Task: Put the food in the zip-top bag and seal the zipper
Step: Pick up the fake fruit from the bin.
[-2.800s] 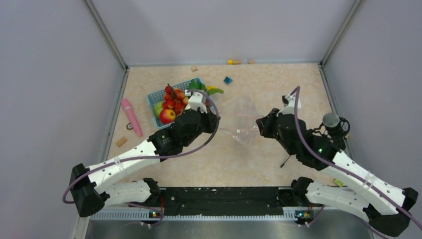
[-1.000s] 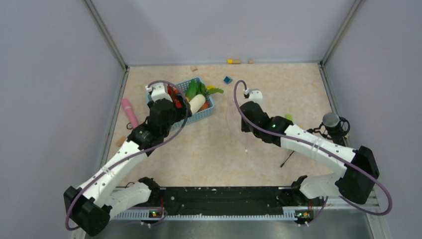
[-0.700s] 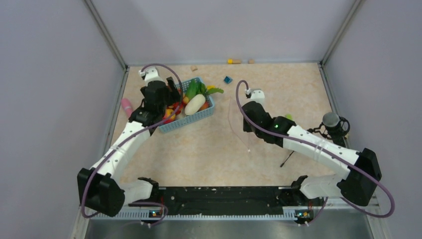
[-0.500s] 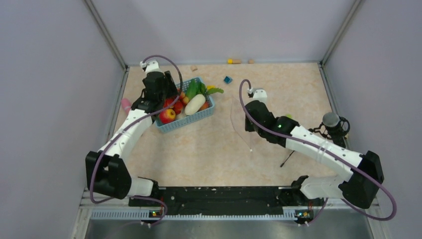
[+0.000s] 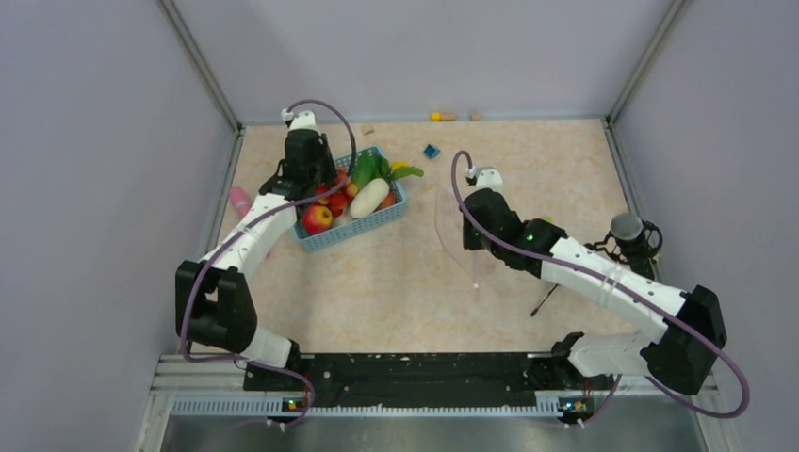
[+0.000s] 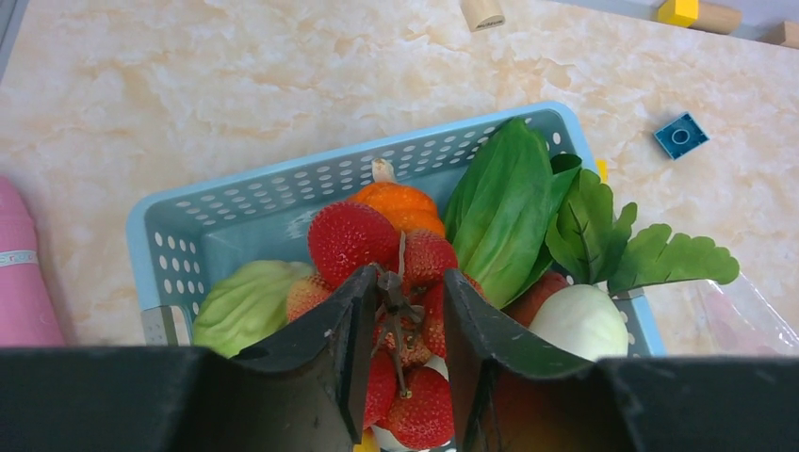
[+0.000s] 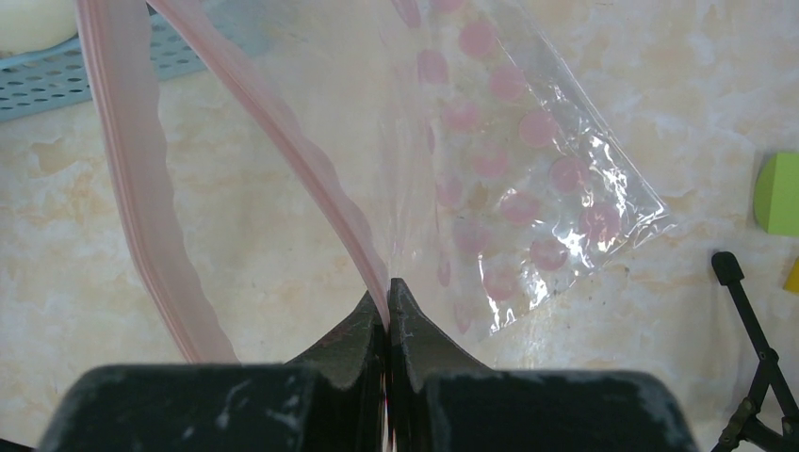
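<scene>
The food lies in the light blue basket: a red lychee bunch, an orange fruit, green leaves, a white radish and a pale green vegetable. My left gripper is open just above the bunch, its jaws on either side of the brown stem. It hovers over the basket's far left in the top view. My right gripper is shut on the pink zipper of the clear zip-top bag. The bag hangs open, lifted mid-table.
A pink stick toy lies left of the basket. A blue block and small yellow and wooden pieces sit near the back wall. A green block and a black stand are to the right.
My left arm has swung from the bag back to the far left, over the basket. My right arm still holds the bag up near the middle, edge-on.
</scene>
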Action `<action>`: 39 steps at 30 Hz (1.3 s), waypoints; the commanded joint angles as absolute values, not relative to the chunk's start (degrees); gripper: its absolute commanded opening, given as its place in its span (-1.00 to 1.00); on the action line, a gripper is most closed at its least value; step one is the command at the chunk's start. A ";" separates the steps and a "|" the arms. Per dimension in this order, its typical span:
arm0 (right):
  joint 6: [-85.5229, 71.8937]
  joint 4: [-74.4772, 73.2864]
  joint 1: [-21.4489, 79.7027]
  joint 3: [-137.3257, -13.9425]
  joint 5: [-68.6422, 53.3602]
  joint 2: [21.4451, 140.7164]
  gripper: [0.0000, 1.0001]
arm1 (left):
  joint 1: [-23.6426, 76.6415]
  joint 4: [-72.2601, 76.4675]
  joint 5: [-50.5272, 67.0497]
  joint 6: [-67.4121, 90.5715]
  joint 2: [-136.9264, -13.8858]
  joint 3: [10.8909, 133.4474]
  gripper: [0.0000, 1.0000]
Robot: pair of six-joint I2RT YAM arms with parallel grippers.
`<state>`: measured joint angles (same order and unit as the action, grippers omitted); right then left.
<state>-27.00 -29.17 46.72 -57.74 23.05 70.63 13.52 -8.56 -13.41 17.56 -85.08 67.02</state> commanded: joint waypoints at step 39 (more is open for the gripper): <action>-27.79 -29.85 45.76 -63.08 19.40 72.88 -1.00 | 13.47 -2.41 1.61 15.20 -64.41 65.93 -1.00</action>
<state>-26.74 -29.41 46.57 -58.76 20.45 71.68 13.52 -5.91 -8.56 14.26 -67.59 66.89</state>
